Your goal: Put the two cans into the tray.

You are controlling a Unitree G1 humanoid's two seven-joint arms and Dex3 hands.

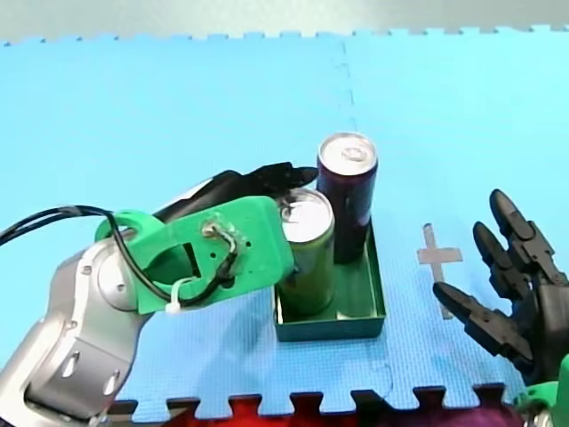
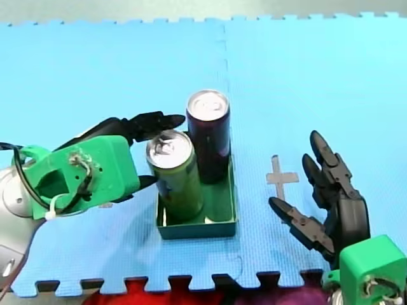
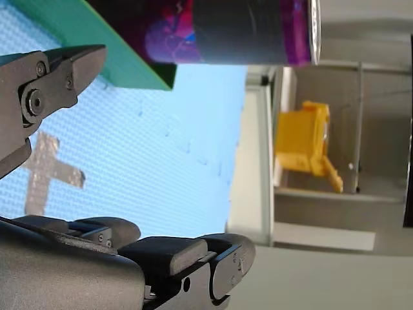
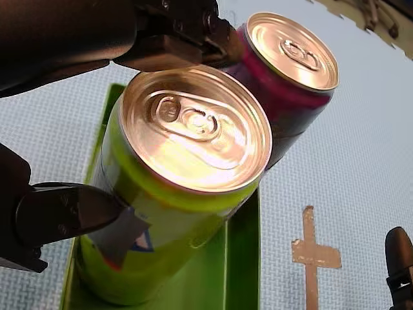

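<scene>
A green tray sits on the blue foam mat. Two cans stand upright inside it: a purple can at the far end and a green can at the near end, touching side by side. My left hand reaches in from the left and is shut on the green can, fingers behind its top and thumb on its near side. The second wrist view shows this grip on the green can, with the purple can behind. My right hand is open at the lower right, apart from the tray.
A grey tape cross marks the mat between the tray and my right hand. The mat's jigsaw front edge runs close below the tray. In the first wrist view, a yellow object stands far off beyond the mat.
</scene>
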